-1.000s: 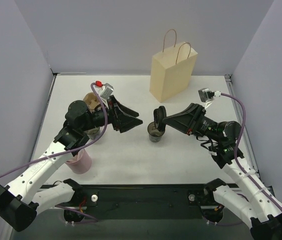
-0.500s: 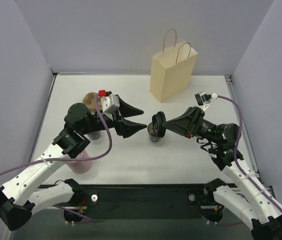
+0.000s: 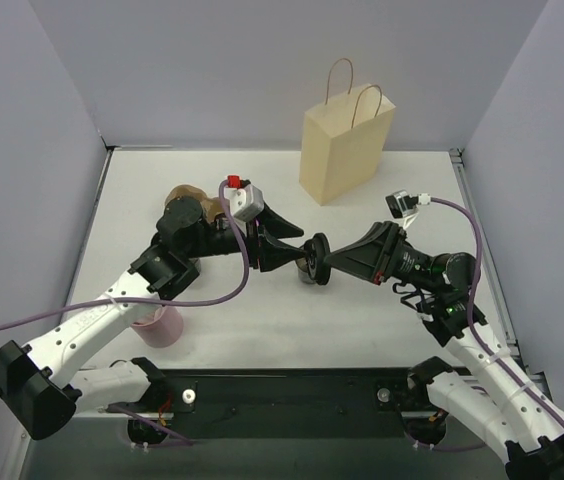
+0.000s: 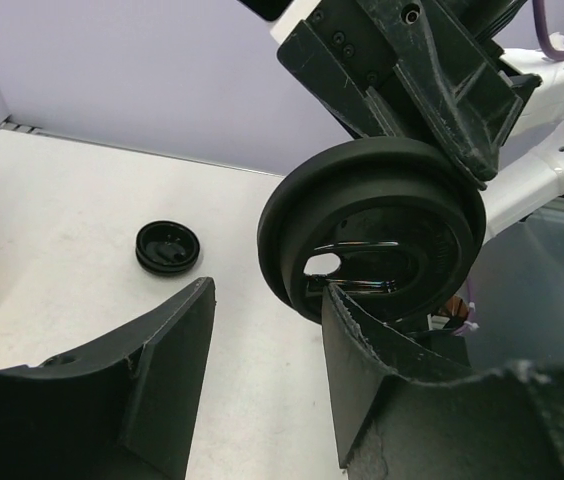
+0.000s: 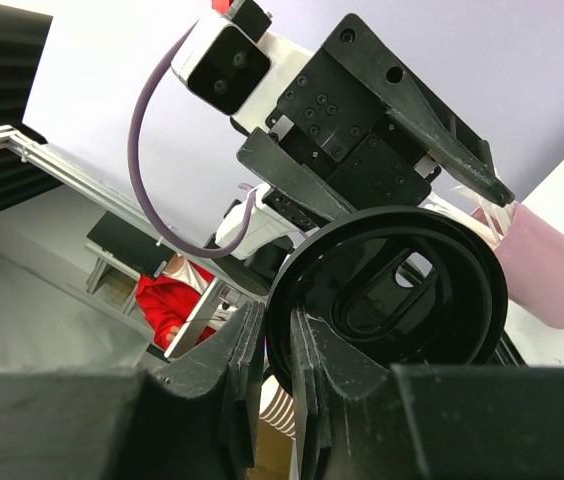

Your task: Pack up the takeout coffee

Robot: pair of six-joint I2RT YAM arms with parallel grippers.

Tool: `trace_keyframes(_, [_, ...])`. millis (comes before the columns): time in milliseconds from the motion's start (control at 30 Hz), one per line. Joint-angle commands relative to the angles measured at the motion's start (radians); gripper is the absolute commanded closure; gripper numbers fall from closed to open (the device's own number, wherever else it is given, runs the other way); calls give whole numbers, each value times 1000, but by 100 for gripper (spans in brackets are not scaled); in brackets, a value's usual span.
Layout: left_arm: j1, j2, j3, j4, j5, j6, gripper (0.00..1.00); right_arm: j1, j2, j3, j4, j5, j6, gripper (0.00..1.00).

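Observation:
The dark grey lid (image 3: 318, 258) stands on edge, pinched at its rim by my shut right gripper (image 3: 328, 259) well above the table. It fills the right wrist view (image 5: 392, 290), with the gripper (image 5: 277, 318) closed on its left rim. My left gripper (image 3: 296, 252) is open, and its tips reach the lid from the left. In the left wrist view the gripper (image 4: 267, 292) gapes, and its right finger (image 4: 362, 350) is at the lid's (image 4: 372, 240) lower edge. The silver-grey cup (image 3: 306, 274) is mostly hidden beneath them.
The tan paper bag (image 3: 345, 150) stands upright at the back. The pink cup (image 3: 157, 325) stands near left, also in the right wrist view (image 5: 537, 275). The brown pulp tray (image 3: 184, 200) lies behind my left arm. A small round black thing (image 4: 167, 247) lies on the table.
My left gripper has swung right and rolled until its open tips meet the lid. My right gripper has lowered the lid a little, still pinching it.

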Motion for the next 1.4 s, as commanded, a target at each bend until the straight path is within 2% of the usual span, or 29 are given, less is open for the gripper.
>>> trace_keyframes(0, [-12, 9, 14, 117, 61, -30, 44, 11, -20, -6, 66, -23, 11, 84])
trace_keyframes(233, [-16, 23, 8, 160, 84, -60, 44, 11, -10, -7, 72, -37, 11, 84])
trace_keyframes(333, [-16, 38, 17, 155, 101, -61, 48, 14, -10, -13, 87, -39, 22, 84])
trace_keyframes(367, [-18, 45, 17, 155, 107, -64, 51, 16, -10, -13, 98, -39, 26, 84])
trace_keyframes(500, [-27, 51, 10, 158, 112, -70, 75, 16, -13, -24, 121, -34, 43, 84])
trace_keyframes(567, [-32, 45, -3, 158, 104, -70, 78, 18, -14, -24, 124, -29, 46, 83])
trace_keyframes(600, [-30, 42, -7, 161, 97, -72, 84, 18, -14, -26, 124, -29, 46, 83])
trace_keyframes(700, [-32, 22, -20, 158, 86, -78, 94, 16, -16, -21, 119, -29, 42, 78])
trace_keyframes(733, [-32, 19, -26, 155, 68, -79, 100, 14, -16, -17, 109, -28, 39, 74])
trace_keyframes(800, [-32, -1, -33, 117, 36, -78, 100, 13, -27, -12, 75, -22, 20, 68])
trace_keyframes(900, [-32, -31, -43, 5, -78, -69, 100, 10, -63, 40, -162, 6, -120, 50])
trace_keyframes(933, [-32, -37, -41, -32, -116, -75, 100, 10, -76, 69, -420, 27, -209, 48])
trace_keyframes(967, [-30, -35, -34, -125, -220, -89, 100, 11, -95, 141, -559, 93, -372, 46])
trace_keyframes(1033, [-30, -8, 18, -243, -303, -95, 100, 11, -111, 203, -885, 189, -513, 40])
trace_keyframes(1067, [-30, 5, 38, -344, -370, -95, 100, 11, -122, 242, -951, 228, -585, 38])
trace_keyframes(1100, [-30, 20, 60, -395, -408, -98, 100, 10, -128, 253, -997, 298, -608, 29])
trace_keyframes(1133, [-32, 47, 104, -438, -443, -101, 100, 11, -132, 266, -1072, 328, -625, 25])
trace_keyframes(1167, [-32, 61, 123, -519, -534, -115, 100, 11, -143, 278, -1103, 363, -653, 23])
trace_keyframes(1267, [-30, 118, 199, -655, -693, -182, 100, 11, -151, 295, -1224, 504, -679, 21])
trace_keyframes(1367, [-30, 207, 304, -765, -739, -201, 100, 11, -146, 312, -1327, 630, -705, 21])
